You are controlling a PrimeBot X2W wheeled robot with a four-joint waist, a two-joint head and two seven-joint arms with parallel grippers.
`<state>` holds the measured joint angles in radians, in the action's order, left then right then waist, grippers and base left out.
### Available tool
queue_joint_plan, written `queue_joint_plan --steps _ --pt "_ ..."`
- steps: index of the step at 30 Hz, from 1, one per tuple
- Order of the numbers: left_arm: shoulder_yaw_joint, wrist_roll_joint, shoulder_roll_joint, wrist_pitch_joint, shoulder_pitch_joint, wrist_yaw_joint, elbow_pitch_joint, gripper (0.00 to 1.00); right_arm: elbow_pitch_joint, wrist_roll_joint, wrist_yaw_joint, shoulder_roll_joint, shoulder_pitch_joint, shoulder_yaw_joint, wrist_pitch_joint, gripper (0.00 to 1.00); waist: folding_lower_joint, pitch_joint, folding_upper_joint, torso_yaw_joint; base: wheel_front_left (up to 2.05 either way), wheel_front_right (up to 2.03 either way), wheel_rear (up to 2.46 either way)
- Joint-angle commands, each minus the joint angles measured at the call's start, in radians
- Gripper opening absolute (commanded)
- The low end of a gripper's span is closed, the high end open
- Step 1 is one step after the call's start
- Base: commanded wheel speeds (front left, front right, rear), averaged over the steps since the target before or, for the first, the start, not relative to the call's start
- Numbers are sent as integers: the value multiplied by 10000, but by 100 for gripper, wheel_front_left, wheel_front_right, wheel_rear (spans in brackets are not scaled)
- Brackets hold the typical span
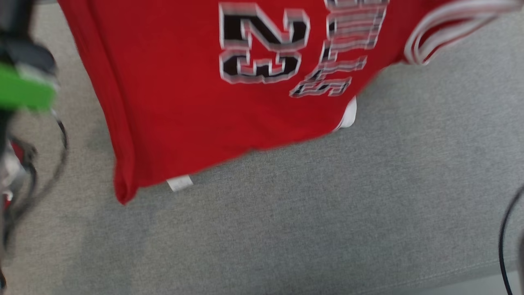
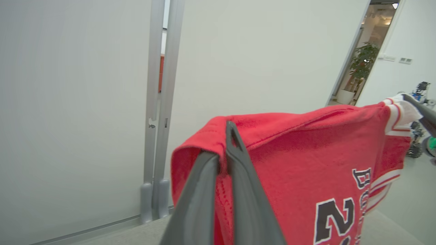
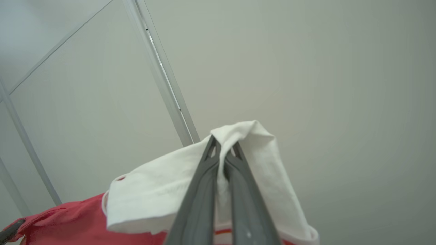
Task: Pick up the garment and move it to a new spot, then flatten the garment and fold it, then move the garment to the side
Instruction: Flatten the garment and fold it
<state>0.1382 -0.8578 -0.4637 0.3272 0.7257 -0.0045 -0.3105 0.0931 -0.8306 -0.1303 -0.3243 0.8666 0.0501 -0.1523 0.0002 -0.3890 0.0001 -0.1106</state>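
Red knit cloth with white trim and black numerals makes up the garment [image 1: 196, 102]. It hangs in the air above the grey cloth-covered surface [image 1: 327, 205], spread between the two arms. The head view is blurred, so it cannot be told whether the lower hem touches the surface.

The left tool [image 2: 221, 149] is closed, pinching a folded red edge of the garment [image 2: 306, 153] between its dark fingers. The right tool [image 3: 223, 146] is likewise clamped tight on the bunched white sleeve end of the garment [image 3: 153, 197].

The garment looks light and wholly limp. It sags between the two holds and drapes in loose folds, so it will probably swing and crease with any quick move. The knit looks grippy rather than slick. Even so, each hold is only a thin pinch at an edge, so a hard pull apart could slip a corner out. It is not fragile.

For flattening, holds on matching corners or shoulders would likely lay it squarest. The present grips, one on a red edge and one on a sleeve, may leave it skewed.

Of containers there is nothing to report. A small white label [image 1: 179, 183] shows at the hem.
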Motion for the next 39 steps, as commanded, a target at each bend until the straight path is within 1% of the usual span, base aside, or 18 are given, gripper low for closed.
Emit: queue_joint_plan --steps 1,2,3,5,6,7,8,10,12,15,18,20,23,27,30,33,35,39 --pt "136 195 71 4 924 -7 550 0 -479 426 -8 551 1059 3 -209 0 -2 -1427 -1 -82 0 0 0" --pt "255 551 53 41 1708 50 1194 0 -1162 1046 -8 1002 1987 115 -312 0 -2 -1633 -1 -160 0 0 0" --pt "362 791 4 50 2318 27 1674 0 -1646 1563 -7 1210 2668 223 -268 0 -2 -1777 -1 -184 0 0 0" --pt "457 1083 263 -224 3482 45 2858 0 -2885 2249 -8 2015 3886 495 56 0 -2 -1890 -1 -252 0 0 0" --pt "332 1543 392 -825 4431 230 4018 0 -4074 2899 -5 2357 4915 923 614 0 -2 -1846 -1 -321 0 0 0" --pt "382 1732 484 -1102 4867 256 4609 0 -4671 3006 -5 2505 5456 1113 966 0 -2 -1812 -1 -328 0 0 0" --pt "475 2011 473 -1424 5236 168 4966 0 -5106 3123 -5 2592 5861 1220 1306 0 -2 -1804 -1 -342 0 0 0" --pt "499 2471 501 -2118 6049 245 5634 0 -5934 3188 -3 2651 6667 1507 2092 0 -2 -1883 -1 -390 0 0 0" --pt "606 2812 681 -2746 6705 146 6061 0 -6513 3126 -3 2693 7361 1458 2805 0 -2 -2123 -1 -352 0 0 0" --pt "699 3051 745 -3457 7347 -48 6512 0 -7052 2626 -5 2741 8024 763 3442 0 -2 -2653 -1 -302 0 0 0" --pt "605 3193 653 -4195 7460 -167 7015 0 -7183 1859 -5 2713 8204 -58 3818 0 -2 -3016 -1 -309 0 0 0" --pt "574 3102 641 -4428 7191 -251 7416 0 -7271 1211 -5 2709 7894 -577 3938 0 -2 -3255 -1 -341 0 0 0" --pt "715 3138 616 -4816 6572 -500 7902 0 -7306 735 -5 2725 7033 -1430 4042 0 -2 -3525 -1 -311 0 0 0" --pt "921 2990 572 -5354 5254 -860 8138 0 -6636 54 -8 2705 5237 -2507 4142 0 -2 -3622 -1 -299 0 0 0" --pt "1189 2883 396 -5577 3787 -1075 7966 0 -5781 -473 -7 2274 3411 -3209 4181 0 -2 -3436 -1 -325 0 0 0" --pt "1339 2714 209 -5695 2385 -1154 7490 0 -4885 -1012 -8 1778 1918 -3514 4176 0 -2 -3072 -1 -348 0 0 0" --pt "1342 2584 147 -5749 1390 -1164 7023 0 -4211 -1353 -8 1481 939 -3403 4181 0 -2 -2781 -1 -315 0 0 0" --pt "1252 2359 165 -5803 -536 -944 5959 0 -3212 -1713 -7 952 -964 -3200 4184 0 -2 -1853 -1 -229 0 0 0"
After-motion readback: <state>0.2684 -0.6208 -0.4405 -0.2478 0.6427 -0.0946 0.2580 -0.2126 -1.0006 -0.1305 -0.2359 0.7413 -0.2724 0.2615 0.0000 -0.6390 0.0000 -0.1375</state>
